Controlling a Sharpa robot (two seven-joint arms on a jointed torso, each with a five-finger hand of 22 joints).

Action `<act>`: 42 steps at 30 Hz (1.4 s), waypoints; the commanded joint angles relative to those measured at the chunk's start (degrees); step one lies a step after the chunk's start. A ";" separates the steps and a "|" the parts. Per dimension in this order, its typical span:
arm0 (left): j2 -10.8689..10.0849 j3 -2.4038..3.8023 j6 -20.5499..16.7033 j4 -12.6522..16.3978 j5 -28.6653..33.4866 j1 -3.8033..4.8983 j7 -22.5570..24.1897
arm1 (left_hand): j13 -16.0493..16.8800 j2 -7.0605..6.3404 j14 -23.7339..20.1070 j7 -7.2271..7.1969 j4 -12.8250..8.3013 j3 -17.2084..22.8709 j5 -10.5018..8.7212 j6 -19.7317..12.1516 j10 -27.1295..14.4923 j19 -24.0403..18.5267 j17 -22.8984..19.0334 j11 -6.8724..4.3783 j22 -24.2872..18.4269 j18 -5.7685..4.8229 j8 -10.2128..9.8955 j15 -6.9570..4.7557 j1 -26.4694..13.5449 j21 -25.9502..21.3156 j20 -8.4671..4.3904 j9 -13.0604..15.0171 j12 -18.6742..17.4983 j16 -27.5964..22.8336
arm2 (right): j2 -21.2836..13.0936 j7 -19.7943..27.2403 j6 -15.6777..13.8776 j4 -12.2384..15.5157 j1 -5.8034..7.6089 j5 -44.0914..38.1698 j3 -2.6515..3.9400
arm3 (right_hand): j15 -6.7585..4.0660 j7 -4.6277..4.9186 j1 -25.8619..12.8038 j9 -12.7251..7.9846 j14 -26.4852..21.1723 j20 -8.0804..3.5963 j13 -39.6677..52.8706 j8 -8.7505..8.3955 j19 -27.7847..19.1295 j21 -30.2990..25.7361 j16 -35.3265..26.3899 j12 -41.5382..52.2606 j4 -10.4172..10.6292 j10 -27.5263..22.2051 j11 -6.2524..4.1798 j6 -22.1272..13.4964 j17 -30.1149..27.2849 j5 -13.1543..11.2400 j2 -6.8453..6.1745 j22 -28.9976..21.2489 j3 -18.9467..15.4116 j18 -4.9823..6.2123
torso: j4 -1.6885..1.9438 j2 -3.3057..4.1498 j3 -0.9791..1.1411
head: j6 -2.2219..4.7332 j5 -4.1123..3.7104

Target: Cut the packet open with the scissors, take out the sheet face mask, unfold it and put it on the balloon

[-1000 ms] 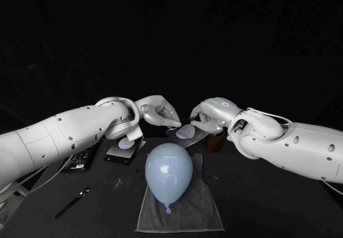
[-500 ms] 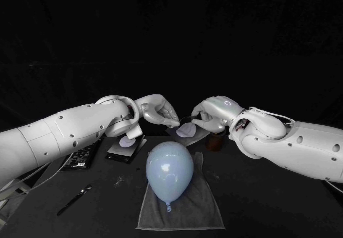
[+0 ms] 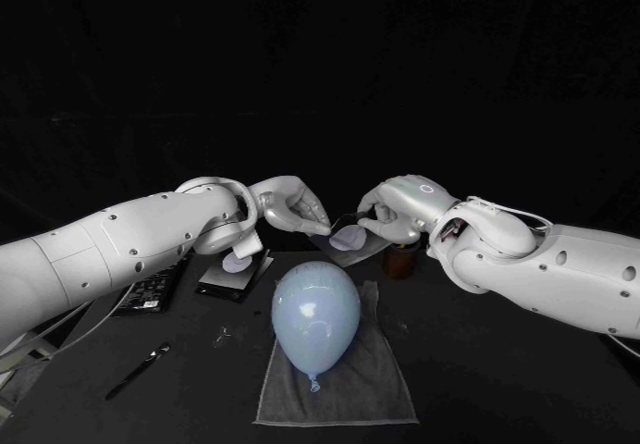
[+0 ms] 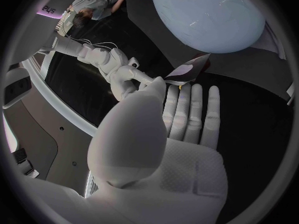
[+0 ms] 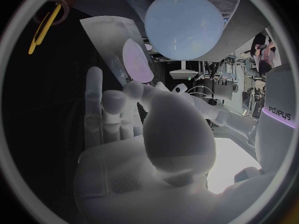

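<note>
A pale blue balloon lies on a grey towel at mid-table; it also shows as the balloon and the balloon. Above its far end hangs the grey packet with a lavender oval, between my two hands. My right hand grips the packet from the right. My left hand pinches a corner of the packet between thumb and straight fingers. A dark slim tool and a small metal item lie on the table's left; I cannot tell which is the scissors.
A dark stand bearing another packet sits left of the balloon. Further left lies a black flat box. A brown container stands under my right hand, with a yellow-handled thing standing in it in the right wrist view.
Both hands keep their hold on the packet. The whole picture has shifted a little; the things themselves have not visibly moved.
</note>
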 commanded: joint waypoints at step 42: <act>0.16 -0.06 1.80 -0.08 1.20 -0.04 -0.75 | 0.26 8.59 6.43 -0.11 0.39 3.34 0.09 1.36 7.13 1.57 2.47 -1.95 -0.03 1.61 0.37 -2.10 1.12 -0.04 -0.29 2.15 -2.53 -0.18 | 0.01 0.81 -2.14 0.89 0.08 -0.75 0.08 | -0.05 -0.06 -0.32 3.41 0.46 0.26 -0.09 1.31 0.23 0.23 0.17 -0.14 -0.35 0.40 0.17 0.33 -0.08 0.17 0.52 0.07 -0.05 1.07 | 0.01 -0.01 0.01 | -0.47 0.21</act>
